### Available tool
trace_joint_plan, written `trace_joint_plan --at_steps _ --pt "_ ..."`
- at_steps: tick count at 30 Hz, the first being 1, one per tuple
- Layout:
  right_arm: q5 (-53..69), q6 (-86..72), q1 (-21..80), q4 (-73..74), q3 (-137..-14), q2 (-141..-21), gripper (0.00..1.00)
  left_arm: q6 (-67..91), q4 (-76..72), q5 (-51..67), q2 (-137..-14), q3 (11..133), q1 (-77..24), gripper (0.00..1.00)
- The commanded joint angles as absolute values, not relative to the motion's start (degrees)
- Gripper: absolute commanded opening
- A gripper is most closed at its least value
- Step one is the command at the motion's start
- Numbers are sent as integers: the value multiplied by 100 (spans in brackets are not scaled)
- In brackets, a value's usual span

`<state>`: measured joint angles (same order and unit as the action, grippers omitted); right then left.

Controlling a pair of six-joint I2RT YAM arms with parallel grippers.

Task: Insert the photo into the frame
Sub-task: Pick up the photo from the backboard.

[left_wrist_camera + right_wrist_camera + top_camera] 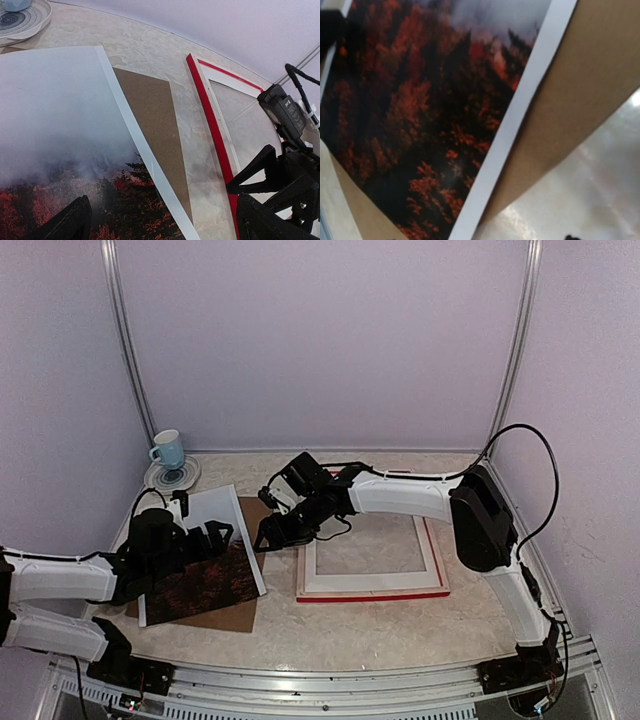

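The photo [205, 575] lies tilted at the left on a brown backing board [225, 618], misty sky at the far end and dark red trees near me; it also shows in the left wrist view [60, 145] and the right wrist view [420, 115]. The frame [372, 593] lies flat to its right, its red edge showing in the left wrist view [210, 120]. My left gripper [205, 535] is open, its fingers [75, 220] spread wide above the photo. My right gripper [268, 537] hovers at the photo's right edge, between photo and frame; its jaws are almost out of its own view.
A blue mug [168, 449] stands on a patterned plate [172, 476] at the back left corner. A pale inner border [372, 580] lies inside the frame. Purple walls close in the table on three sides.
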<state>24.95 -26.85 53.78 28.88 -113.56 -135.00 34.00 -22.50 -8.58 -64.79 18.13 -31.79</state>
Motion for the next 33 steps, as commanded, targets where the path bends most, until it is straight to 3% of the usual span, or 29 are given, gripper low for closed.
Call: trace_joint_plan --at_steps 1,18,33 --pt "2730 -2802 5456 3170 -11540 -13746 72 3446 -2014 -1116 -6297 1784 -3155 99" --pt "4234 -2652 5484 3283 -11619 -14230 67 3491 -2297 -998 -6398 1715 -3156 99" --pt "4747 -2768 5493 3173 -11742 -14514 65 3592 -2639 -884 -6609 1510 -3164 99"
